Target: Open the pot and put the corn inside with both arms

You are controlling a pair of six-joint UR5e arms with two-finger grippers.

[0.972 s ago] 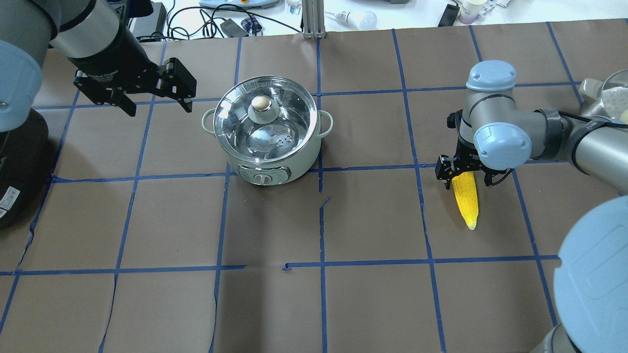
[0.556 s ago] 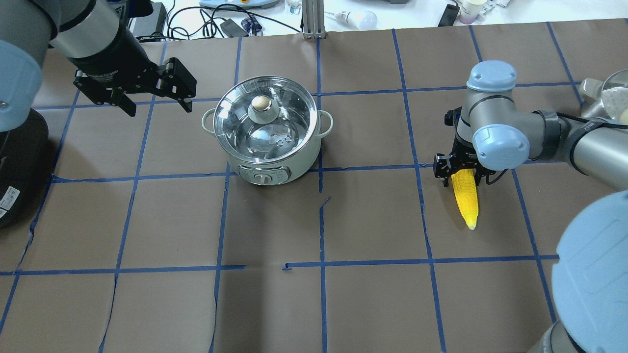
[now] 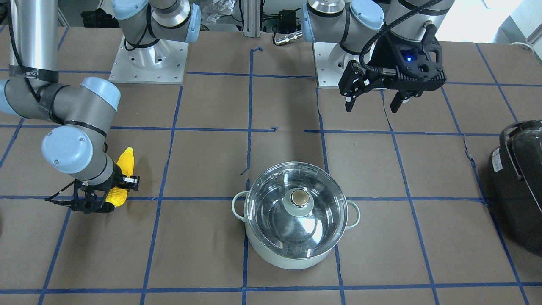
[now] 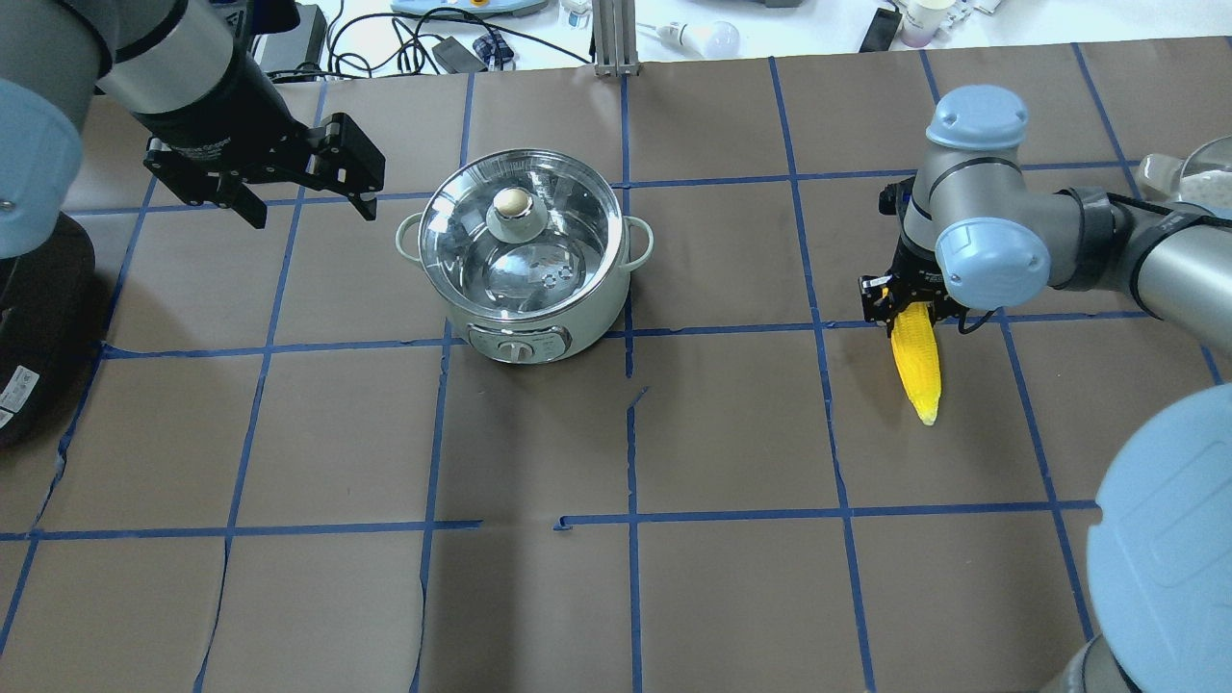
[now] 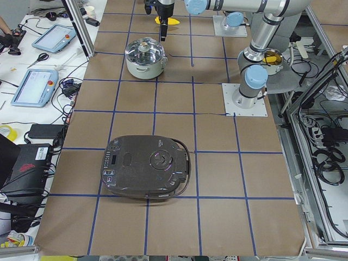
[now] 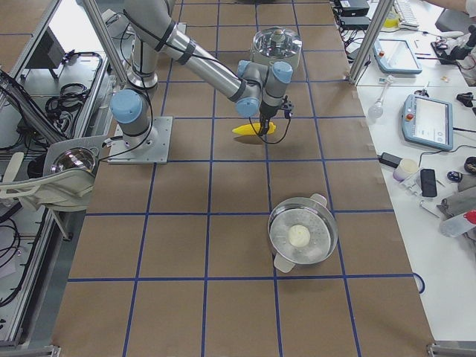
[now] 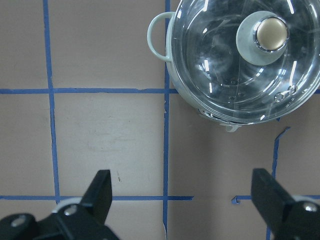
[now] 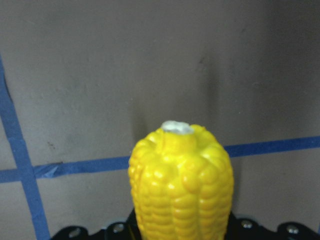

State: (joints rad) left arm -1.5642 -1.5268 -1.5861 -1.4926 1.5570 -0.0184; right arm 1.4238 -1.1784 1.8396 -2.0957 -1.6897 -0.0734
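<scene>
The pale green pot [image 4: 525,289] stands left of centre with its glass lid [image 4: 563,226] on; it also shows in the front view [image 3: 292,254] and the left wrist view [image 7: 172,75]. My left gripper [image 4: 310,212] is open and empty, raised above the table to the pot's left, apart from it; the front view [image 3: 372,108] shows it too. My right gripper [image 4: 910,308] is shut on the thick end of the yellow corn [image 4: 916,366]. The corn points toward the robot, low over the table, and fills the right wrist view [image 8: 181,180].
A black appliance [image 4: 29,318] sits at the table's left edge, also seen in the front view [image 3: 521,182]. A second steel pot [image 6: 303,236] with something white in it stands at the robot's far right. Blue tape lines cross the brown table [image 4: 635,597].
My right gripper's fingers stood wide around the corn's thick end and have shut on it. The corn has shifted a little away from the robot. The left arm has not moved.
</scene>
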